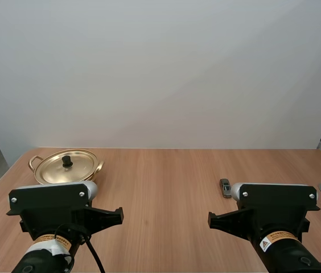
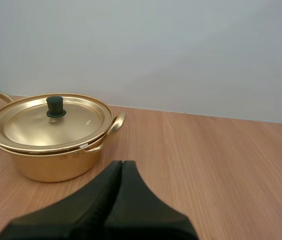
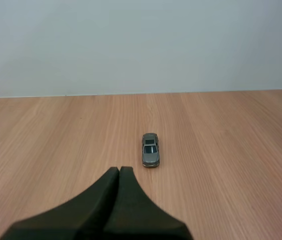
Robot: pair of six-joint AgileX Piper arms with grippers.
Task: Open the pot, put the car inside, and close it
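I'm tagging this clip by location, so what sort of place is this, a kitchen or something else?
Probably a robot test bench, not a kitchen: a wooden table against a plain white wall, with a gold pot and a toy car set out before the left gripper and right gripper.

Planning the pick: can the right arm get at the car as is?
Probably yes: the car lies on the table just ahead of the right tool, nothing between them. Tool is shut; it must open first.
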